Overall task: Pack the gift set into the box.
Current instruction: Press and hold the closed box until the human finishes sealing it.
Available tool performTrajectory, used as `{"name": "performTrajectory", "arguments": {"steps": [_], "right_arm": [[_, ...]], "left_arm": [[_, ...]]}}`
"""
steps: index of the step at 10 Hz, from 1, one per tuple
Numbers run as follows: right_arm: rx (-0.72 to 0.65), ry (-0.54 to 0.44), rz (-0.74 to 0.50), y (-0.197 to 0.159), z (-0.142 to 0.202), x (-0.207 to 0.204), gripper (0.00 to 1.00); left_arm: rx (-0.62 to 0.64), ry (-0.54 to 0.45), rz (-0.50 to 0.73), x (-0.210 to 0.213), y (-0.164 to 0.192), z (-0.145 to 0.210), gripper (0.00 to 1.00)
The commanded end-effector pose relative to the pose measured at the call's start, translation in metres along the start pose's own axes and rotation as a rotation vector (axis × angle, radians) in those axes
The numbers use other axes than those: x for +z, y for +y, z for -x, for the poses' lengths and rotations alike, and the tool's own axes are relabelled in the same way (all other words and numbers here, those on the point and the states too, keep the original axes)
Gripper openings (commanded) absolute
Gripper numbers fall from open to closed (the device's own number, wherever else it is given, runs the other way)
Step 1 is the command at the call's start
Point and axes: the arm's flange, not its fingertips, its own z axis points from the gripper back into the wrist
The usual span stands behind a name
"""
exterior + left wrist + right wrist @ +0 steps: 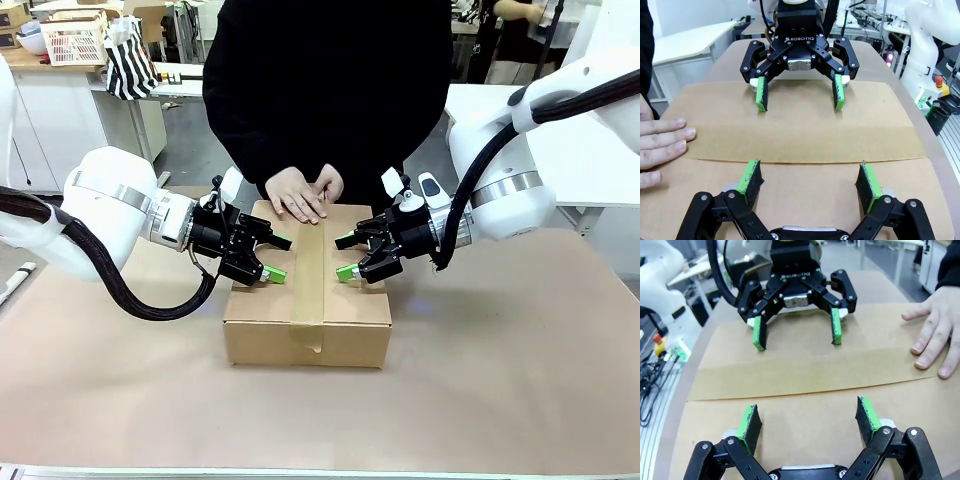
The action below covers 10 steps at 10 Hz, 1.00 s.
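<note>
The brown cardboard box (305, 330) stands in the middle of the table with its flaps down and a strip of tan tape (310, 270) along the top seam. The gift set is hidden from view. My left gripper (278, 257) (810, 175) hovers open over the box top's left side. My right gripper (345, 257) (810, 417) faces it, open, over the right side. Each wrist view shows the other gripper opposite: the right gripper (800, 97) and the left gripper (796, 335). Neither holds anything. The person's hands (300, 195) (662, 145) (935, 335) rest at the top's far edge.
Brown paper covers the table (500, 380), with free room around the box. The person stands close behind it. Far back left, a white lattice basket with pink trim (75, 42) and a striped bag (130, 60) sit on a counter.
</note>
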Motion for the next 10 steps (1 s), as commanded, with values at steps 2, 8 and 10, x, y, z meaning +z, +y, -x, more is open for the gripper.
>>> {"name": "performTrajectory", "arguments": {"steps": [2, 8, 10], "right_arm": [[-0.002, 0.01, -0.002, 0.0007, 0.0032, -0.0004, 1.0], [-0.002, 0.01, -0.002, 0.0007, 0.0032, -0.0004, 1.0], [-0.002, 0.01, -0.002, 0.0007, 0.0032, -0.0004, 1.0]], "left_arm": [[0.002, 0.003, 0.002, -0.0006, -0.0011, 0.002, 1.0], [0.002, 0.003, 0.002, -0.0006, -0.0011, 0.002, 1.0], [0.002, 0.003, 0.002, -0.0006, -0.0011, 0.002, 1.0]]}}
